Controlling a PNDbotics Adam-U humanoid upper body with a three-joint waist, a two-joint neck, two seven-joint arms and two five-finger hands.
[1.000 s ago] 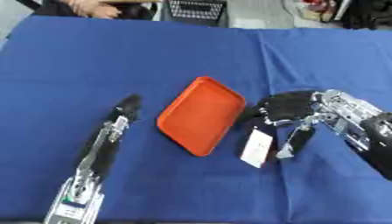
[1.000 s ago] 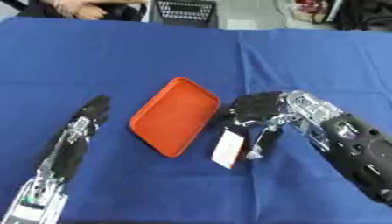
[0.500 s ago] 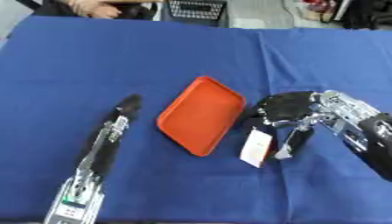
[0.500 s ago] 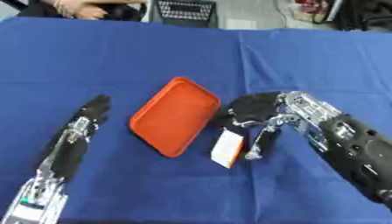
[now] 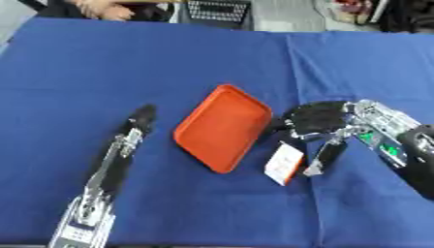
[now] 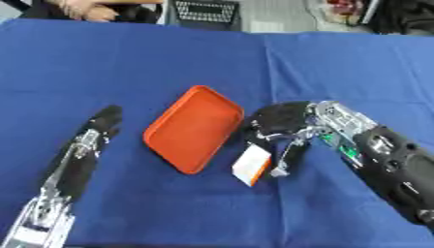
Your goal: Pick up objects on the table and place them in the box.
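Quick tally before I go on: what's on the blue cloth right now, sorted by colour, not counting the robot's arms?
Orange: 1, the shallow orange rectangular plastic tray, lying empty.
White with an orange edge: 1, the small white box, beside the tray's right edge and under the right hand, whose fingers curl down at it.
Total: 2.
The left hand is held left of the tray.

A blue cloth (image 5: 195,58) is spread over the whole table, with a crease seen running from the far edge toward the near side. Beyond its far edge, a dark mesh basket (image 5: 219,8) is seen, partly cut off.
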